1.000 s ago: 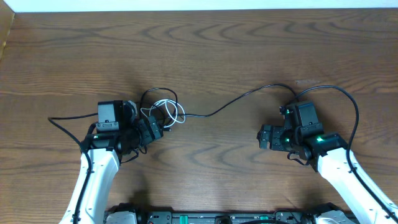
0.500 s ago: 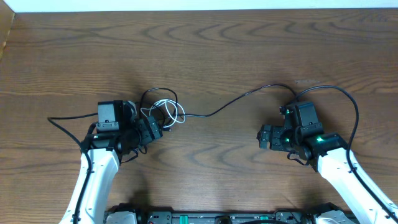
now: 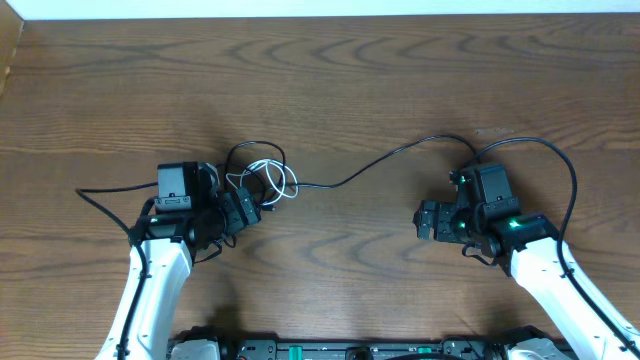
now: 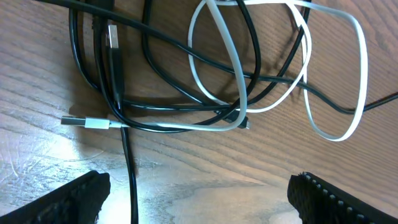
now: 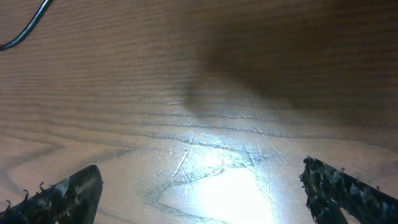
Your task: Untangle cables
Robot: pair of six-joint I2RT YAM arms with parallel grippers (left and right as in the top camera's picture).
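Observation:
The cables lie in a tangle [image 3: 262, 180] on the wooden table just left of centre. In the left wrist view a white cord [image 4: 230, 62] loops through several black cords [image 4: 149, 50]. Its white plug [image 4: 84, 122] lies at the left, and a black plug [image 4: 112, 37] lies above it. My left gripper [image 4: 199, 202] is open just short of the tangle, and one black strand [image 4: 129, 186] runs down between its fingers near the left one. One black cord [image 3: 380, 160] trails right from the tangle. My right gripper [image 3: 422, 220] is open over bare wood, holding nothing.
Thick black arm cables [image 3: 100, 195] arc behind the right arm [image 3: 560, 165] and out to the left of the left arm. The trailing black cord shows in the top left corner of the right wrist view [image 5: 25, 28]. The table's far edge [image 3: 320, 16] meets a white wall.

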